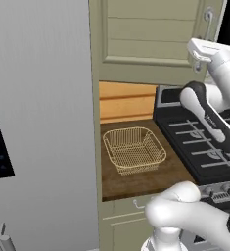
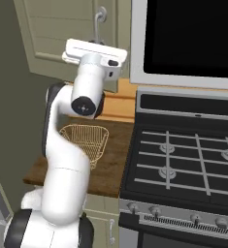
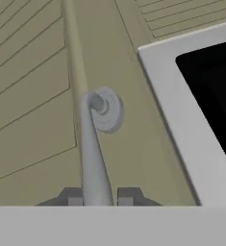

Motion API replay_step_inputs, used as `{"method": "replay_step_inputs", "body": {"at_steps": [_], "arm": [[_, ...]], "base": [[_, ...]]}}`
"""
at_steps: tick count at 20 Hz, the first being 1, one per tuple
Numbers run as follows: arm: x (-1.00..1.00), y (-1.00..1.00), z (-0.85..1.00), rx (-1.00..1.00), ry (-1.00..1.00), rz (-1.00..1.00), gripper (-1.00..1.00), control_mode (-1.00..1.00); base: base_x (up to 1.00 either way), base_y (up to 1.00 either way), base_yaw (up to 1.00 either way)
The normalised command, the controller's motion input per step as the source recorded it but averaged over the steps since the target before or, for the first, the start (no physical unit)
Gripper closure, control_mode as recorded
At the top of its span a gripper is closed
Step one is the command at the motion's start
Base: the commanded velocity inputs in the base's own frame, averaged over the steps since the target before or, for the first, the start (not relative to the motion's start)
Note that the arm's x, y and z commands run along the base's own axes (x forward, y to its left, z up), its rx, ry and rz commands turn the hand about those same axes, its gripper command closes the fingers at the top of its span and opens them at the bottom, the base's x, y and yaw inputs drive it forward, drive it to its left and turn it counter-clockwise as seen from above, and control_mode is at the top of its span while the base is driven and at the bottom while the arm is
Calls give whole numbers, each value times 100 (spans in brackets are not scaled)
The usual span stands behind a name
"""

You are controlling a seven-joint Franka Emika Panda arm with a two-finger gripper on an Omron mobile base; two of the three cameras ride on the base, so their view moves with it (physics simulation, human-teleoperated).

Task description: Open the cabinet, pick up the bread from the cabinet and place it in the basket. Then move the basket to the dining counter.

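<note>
The sage-green cabinet (image 1: 150, 29) hangs above the worktop with its grooved door slightly open. In the hand view its long silver handle (image 3: 93, 158) runs straight down between my two fingertips, and my gripper (image 3: 100, 198) is shut on it just below the round mount. From the base, my hand is raised to the handle's lower end (image 1: 208, 22) (image 2: 100, 22). The tan wire-mesh basket (image 1: 134, 149) (image 2: 86, 138) sits empty on the short brown worktop (image 1: 136, 181) below. The bread is hidden behind the door. The dining counter is out of view.
A large grey fridge (image 1: 38, 122) walls off the left. A black stove (image 1: 204, 142) (image 2: 183, 160) stands right of the worktop, with a black-fronted, white-framed appliance (image 2: 188, 38) above it next to the cabinet. Green drawer fronts (image 1: 126, 220) lie under the worktop.
</note>
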Motion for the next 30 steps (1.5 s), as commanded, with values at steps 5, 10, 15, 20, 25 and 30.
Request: {"method": "replay_step_inputs", "body": {"at_steps": [5,10,15,20,25,30], "arm": [[-100,13,0,-2,8,0,100,-100],[-96,26,0,-4,3,0,100,-100],[-84,40,0,-6,3,0,100,-100],[-73,45,0,-7,8,0,100,-100],[-48,47,0,-7,9,0,100,-100],[-17,18,0,-4,1,0,-100,-100]], "base": [[0,0,0],[0,0,0],[0,0,0],[0,0,0],[0,0,0],[0,0,0]]}}
